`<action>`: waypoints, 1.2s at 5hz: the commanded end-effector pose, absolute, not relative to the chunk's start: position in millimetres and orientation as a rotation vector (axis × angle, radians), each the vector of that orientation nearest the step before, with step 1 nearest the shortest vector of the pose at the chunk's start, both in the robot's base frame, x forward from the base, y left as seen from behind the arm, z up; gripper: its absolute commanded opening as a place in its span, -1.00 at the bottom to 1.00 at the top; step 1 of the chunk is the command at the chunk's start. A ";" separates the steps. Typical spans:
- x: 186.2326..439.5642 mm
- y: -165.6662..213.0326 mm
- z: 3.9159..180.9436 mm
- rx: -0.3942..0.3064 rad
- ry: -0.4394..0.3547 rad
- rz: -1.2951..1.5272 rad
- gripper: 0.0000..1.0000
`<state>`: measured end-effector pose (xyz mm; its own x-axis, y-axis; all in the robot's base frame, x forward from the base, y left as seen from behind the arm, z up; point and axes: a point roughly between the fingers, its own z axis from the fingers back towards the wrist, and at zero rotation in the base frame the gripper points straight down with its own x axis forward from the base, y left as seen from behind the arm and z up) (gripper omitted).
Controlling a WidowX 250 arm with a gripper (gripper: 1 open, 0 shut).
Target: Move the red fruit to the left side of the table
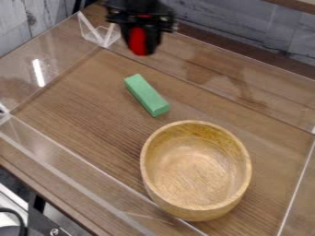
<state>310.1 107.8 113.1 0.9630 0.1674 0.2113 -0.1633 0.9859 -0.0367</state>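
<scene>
Now clamped on red fruit (142, 40) by gripper (142, 41), aloft near far acrylic wall (103, 30); risk of clipping it, or dropping early

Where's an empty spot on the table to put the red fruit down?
Bare wood lies left of the green block, up to the clear wall. The right front is crowded by the wooden bowl. The gripper holds the red fruit above the far left.
</scene>
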 end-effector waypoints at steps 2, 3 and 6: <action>304.6 165.5 102.7 0.033 -0.261 0.132 -1.00; 303.7 180.7 83.1 0.043 -0.252 0.126 -1.00; 308.6 202.4 48.8 0.003 -0.238 0.142 -1.00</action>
